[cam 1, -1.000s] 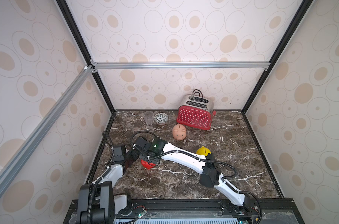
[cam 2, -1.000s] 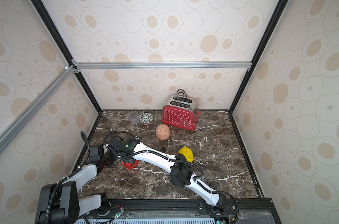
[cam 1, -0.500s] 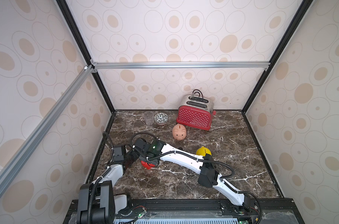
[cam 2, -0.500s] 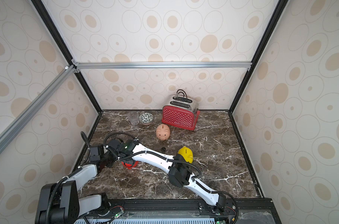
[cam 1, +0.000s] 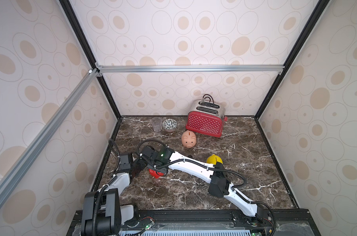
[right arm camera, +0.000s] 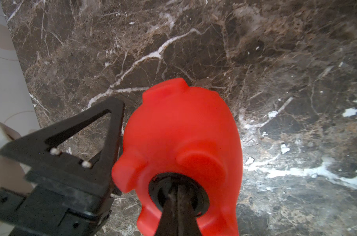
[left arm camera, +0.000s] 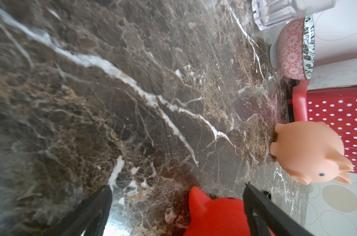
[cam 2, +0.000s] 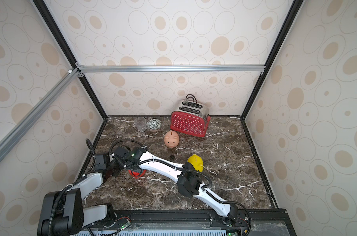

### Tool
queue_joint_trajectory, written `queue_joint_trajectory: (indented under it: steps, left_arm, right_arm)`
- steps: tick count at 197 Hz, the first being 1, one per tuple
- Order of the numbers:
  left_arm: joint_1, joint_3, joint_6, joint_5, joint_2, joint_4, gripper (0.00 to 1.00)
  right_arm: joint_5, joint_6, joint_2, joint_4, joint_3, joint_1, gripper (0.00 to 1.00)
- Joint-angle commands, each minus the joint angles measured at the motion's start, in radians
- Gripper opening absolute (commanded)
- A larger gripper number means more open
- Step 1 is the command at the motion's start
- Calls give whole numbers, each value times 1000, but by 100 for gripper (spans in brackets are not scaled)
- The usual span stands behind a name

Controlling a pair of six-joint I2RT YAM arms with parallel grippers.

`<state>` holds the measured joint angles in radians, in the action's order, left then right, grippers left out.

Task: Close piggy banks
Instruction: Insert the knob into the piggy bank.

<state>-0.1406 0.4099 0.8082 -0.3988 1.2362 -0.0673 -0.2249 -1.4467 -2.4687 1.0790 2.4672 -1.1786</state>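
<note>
Right fingers (right arm camera: 170, 215) together, maybe inside red pig (right arm camera: 181, 130); wrist view only.

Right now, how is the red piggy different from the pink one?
The red piggy is tipped, belly hole showing; the pink piggy stands on its feet. The shut right gripper pokes at the red piggy's hole; no gripper touches the pink piggy. Both are round pigs with pointy ears.

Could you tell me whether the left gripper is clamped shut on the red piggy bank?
No, the left wrist view shows the left gripper wide open, the red piggy bank sitting between its jaws.
</note>
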Motion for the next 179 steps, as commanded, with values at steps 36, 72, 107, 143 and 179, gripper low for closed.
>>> queue_joint_trajectory:
  steps: [36, 72, 107, 143, 179]
  left_arm:
    - [-7, -10, -20, -4, 26, -23, 99]
    - [-7, -20, -20, -8, 31, -36, 99]
    - [-7, -25, -20, -19, 37, -44, 99]
    - [-7, -36, -13, -39, 45, -70, 99]
    - [-7, -66, 7, -75, 67, -118, 99]
  right_arm:
    - [-20, -14, -47, 34, 22, 5, 0]
    - [10, -20, -68, 19, 13, 7, 0]
    - [4, -11, -84, 66, 26, 9, 0]
    - [7, -14, -87, 105, 12, 15, 0]
    - [-1, -11, -82, 136, 7, 26, 0]
